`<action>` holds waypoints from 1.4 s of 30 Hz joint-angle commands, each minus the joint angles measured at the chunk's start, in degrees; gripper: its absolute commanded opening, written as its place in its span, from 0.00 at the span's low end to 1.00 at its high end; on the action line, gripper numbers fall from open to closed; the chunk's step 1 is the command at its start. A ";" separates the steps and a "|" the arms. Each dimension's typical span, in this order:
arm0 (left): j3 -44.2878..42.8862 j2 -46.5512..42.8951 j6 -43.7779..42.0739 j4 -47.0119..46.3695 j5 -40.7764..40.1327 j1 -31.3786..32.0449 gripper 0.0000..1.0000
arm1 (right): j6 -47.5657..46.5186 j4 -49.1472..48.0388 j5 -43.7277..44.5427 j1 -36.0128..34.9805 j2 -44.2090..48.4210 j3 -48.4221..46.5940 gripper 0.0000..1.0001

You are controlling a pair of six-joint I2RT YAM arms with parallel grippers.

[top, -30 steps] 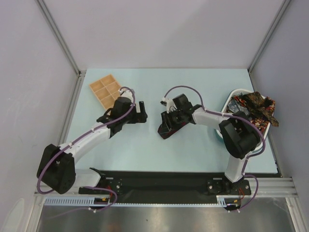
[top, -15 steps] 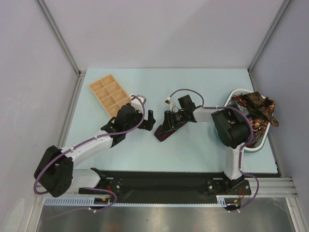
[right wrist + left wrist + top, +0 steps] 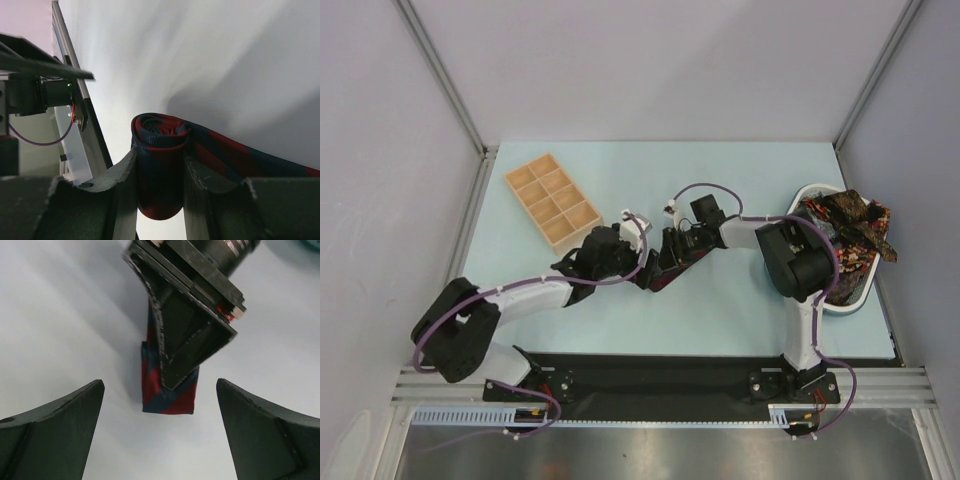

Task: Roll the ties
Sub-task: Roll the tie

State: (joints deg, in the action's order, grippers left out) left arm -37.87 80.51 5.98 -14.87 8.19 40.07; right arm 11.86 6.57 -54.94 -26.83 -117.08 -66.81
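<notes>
Left wrist: right gripper (image 3: 172, 372) covers upper length of striped tie (image 3: 170, 401); left gripper (image 3: 160, 381) fingers cut by bottom edge. Right wrist: tie's tail leaves right edge. Top: heaped ties (image 3: 850, 225) not separable.

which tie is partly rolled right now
The navy tie with red stripes, pinched in the right fingers at mid-table; the other ties lie heaped loose in the white basket at the right.

Tray (image 3: 552, 200) far-left; tie (image 3: 170, 401) mid-table in right pincer (image 3: 160, 170); left pincer (image 3: 160, 387) facing; other ties (image 3: 850, 225) in bin (image 3: 842, 306) right.

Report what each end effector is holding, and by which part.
Right end effector: striped tie, pinched at its rolled end. Left end effector: open, holding nothing.
</notes>
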 commanded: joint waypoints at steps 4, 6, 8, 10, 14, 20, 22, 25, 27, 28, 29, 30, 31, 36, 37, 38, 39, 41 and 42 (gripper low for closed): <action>-4.58 4.12 -4.31 0.81 1.22 3.34 1.00 | -3.77 4.33 8.18 0.90 -3.33 1.33 0.29; -4.93 5.26 -4.57 1.60 1.66 3.69 1.00 | -3.51 4.16 7.74 1.25 -3.77 1.42 0.29; -5.64 5.97 -4.83 1.95 2.27 4.04 1.00 | -3.16 3.54 6.95 1.43 -4.12 1.85 0.28; -6.86 7.46 -5.36 3.09 1.92 4.66 1.00 | -2.72 2.49 6.25 1.43 -4.04 2.29 0.29; -9.85 11.15 -5.89 4.67 0.43 5.01 1.00 | -2.37 1.34 5.28 1.43 -4.12 3.17 0.31; -14.77 17.31 -7.56 8.10 0.16 5.01 0.99 | -1.40 -0.59 4.31 1.87 -3.42 4.66 0.31; -16.00 18.19 -7.65 9.59 0.69 5.10 0.97 | -1.14 -0.77 4.31 2.13 -3.16 5.10 0.31; -17.15 19.59 -8.26 11.62 -0.36 5.71 0.90 | -0.43 -1.47 4.58 2.31 -2.63 5.89 0.31; -17.41 20.38 -8.44 12.85 -1.06 6.24 0.89 | -0.17 -2.08 4.66 2.40 -2.19 6.16 0.32; -17.85 20.56 -8.61 13.20 -1.76 6.50 0.89 | -0.17 -2.09 4.75 2.48 -2.02 6.51 0.33; -17.94 21.00 -9.22 13.73 -2.20 7.29 0.89 | -0.17 -2.09 4.93 2.40 -1.84 6.60 0.38; -18.12 21.09 -9.49 13.91 -2.56 7.73 0.89 | -0.08 -2.26 5.01 2.48 -1.67 6.77 0.39; -18.47 21.44 -9.93 14.34 -3.69 8.09 0.84 | 0.01 -2.35 5.02 2.48 -1.66 6.95 0.39; -20.84 24.42 -10.20 18.91 -5.20 8.53 0.56 | 0.09 -2.44 5.45 2.57 -1.22 7.22 0.43; -21.02 24.61 -10.20 19.26 -5.20 8.62 0.52 | 0.10 -2.61 5.45 2.48 -1.22 7.13 0.43; -21.02 24.61 -10.11 19.44 -5.63 8.62 0.51 | 0.18 -2.53 5.54 2.66 -1.14 7.22 0.46; -21.02 24.69 -10.02 19.70 -5.98 8.53 0.50 | 0.18 -2.44 5.63 2.57 -0.88 7.22 0.49; -21.02 24.87 -10.02 19.97 -6.34 8.62 0.48 | 0.27 -2.61 5.98 2.75 -0.44 7.39 0.57; -20.93 24.96 -9.93 20.32 -6.51 8.62 0.47 | 0.27 -2.87 6.24 2.66 0.18 7.65 0.57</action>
State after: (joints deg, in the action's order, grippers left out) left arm -57.67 103.85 -3.95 2.94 3.14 48.34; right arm 15.05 0.10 -58.04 -23.75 -116.60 -61.93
